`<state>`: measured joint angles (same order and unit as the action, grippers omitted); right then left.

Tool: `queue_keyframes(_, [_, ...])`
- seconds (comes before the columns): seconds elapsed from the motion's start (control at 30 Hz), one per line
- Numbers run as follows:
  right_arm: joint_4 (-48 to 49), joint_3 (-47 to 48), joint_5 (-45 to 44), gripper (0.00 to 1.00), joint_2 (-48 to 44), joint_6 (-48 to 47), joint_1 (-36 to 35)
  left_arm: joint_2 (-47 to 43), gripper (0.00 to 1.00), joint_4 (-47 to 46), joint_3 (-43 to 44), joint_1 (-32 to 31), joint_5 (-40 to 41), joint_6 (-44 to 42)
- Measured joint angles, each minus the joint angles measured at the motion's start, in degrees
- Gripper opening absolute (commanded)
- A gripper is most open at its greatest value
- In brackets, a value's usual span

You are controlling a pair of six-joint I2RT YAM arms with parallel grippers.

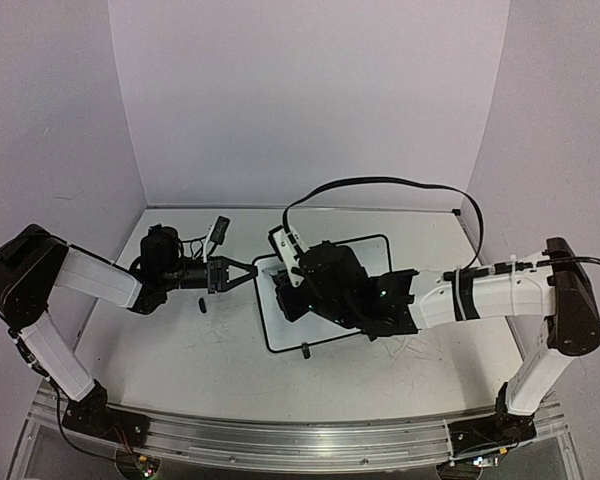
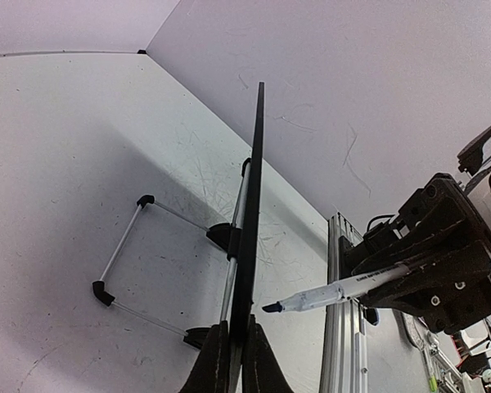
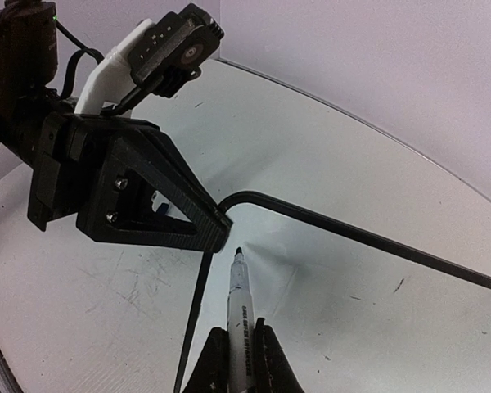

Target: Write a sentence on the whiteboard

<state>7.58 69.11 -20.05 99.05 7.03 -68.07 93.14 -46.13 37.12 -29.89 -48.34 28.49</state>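
Note:
The whiteboard (image 1: pixel 365 247) stands tilted at the table's middle, and my right wrist (image 1: pixel 330 285) covers much of it. My left gripper (image 1: pixel 252 272) is shut on the board's left edge. In the left wrist view the whiteboard (image 2: pixel 254 188) shows edge-on between the shut jaws of the left gripper (image 2: pixel 236 354). My right gripper (image 3: pixel 240 356) is shut on a white marker (image 3: pixel 240 307), uncapped. The marker's dark tip points at the whiteboard (image 3: pixel 360 311) near its upper left corner. From the left wrist, the marker (image 2: pixel 344 290) ends a small gap from the face. No sentence shows on the board.
A small dark cap-like piece (image 1: pixel 201 306) lies on the table left of the board. The board's wire stand (image 2: pixel 123 246) reaches out behind it. A black cable (image 1: pixel 400 184) arcs over the back. An aluminium rail (image 1: pixel 300 436) runs along the near edge, and walls close three sides.

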Motion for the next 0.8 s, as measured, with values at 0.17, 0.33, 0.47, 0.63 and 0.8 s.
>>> queue_keyframes(0.17, [0.2, 0.4, 0.0, 0.00, 0.9, 0.0, 0.0, 0.0, 0.00, 0.0, 0.0, 0.0, 0.0, 0.0])
queue_keyframes(0.33, [0.2, 0.5, -0.2, 0.00, 1.1, 0.0, 0.0, 0.0, 0.00, 0.0, 0.0, 0.0, 0.0, 0.0])
queue_keyframes(0.47, [0.1, 0.5, -0.4, 0.00, 1.1, 0.2, 0.0, 0.0, 0.00, 0.0, 0.0, 0.0, 0.0, 0.0])
queue_keyframes(0.63, [0.1, 0.5, -0.7, 0.00, 1.2, 0.6, 0.0, 0.0, 0.00, 0.0, 0.0, 0.0, 0.0, 0.0])
queue_keyframes(0.8, [0.0, 0.5, -0.7, 0.00, 1.3, 1.2, 0.0, 0.0, 0.00, 0.0, 0.0, 0.0, 0.0, 0.0])
